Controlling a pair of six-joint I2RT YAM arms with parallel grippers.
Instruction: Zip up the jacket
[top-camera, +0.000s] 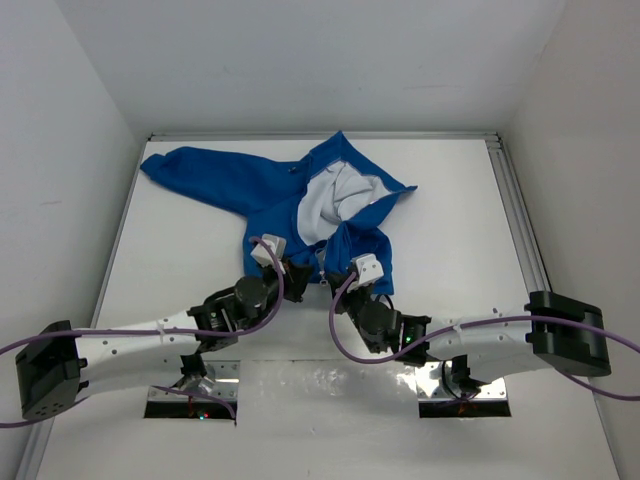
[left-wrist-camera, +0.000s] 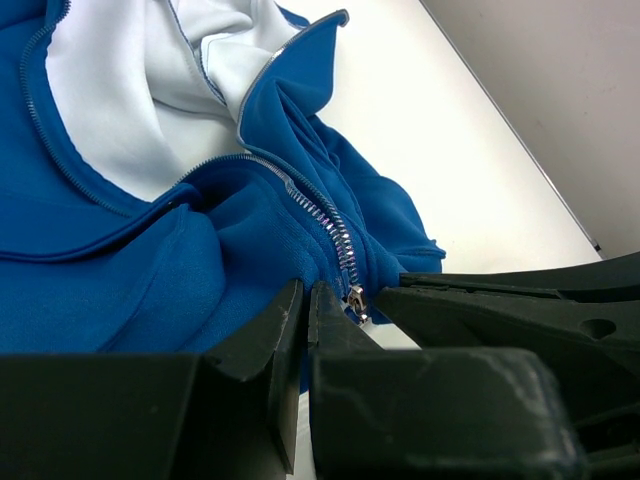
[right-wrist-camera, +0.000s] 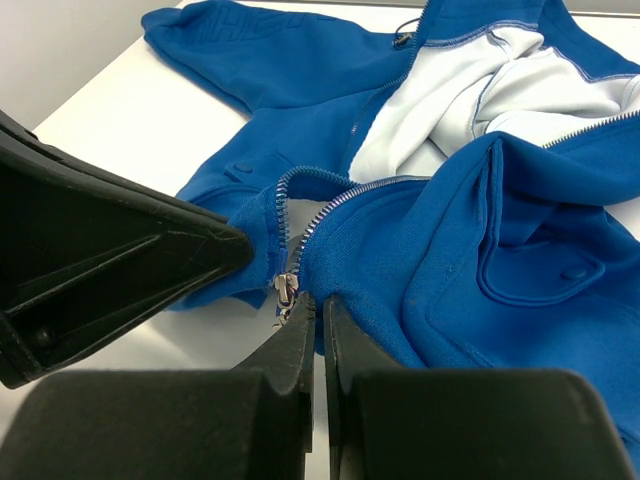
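Closed left fingers (left-wrist-camera: 268, 345), closed right fingers (right-wrist-camera: 345, 350), flanking jacket (top-camera: 230, 185) hem

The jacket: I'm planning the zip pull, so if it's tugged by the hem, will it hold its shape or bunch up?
Probably floppy: the jacket lies in soft folds with one sleeve sprawled out. Likely to bunch or drag across the smooth table rather than stay put. The zipper curves with the cloth, so it may buckle unless held taut.
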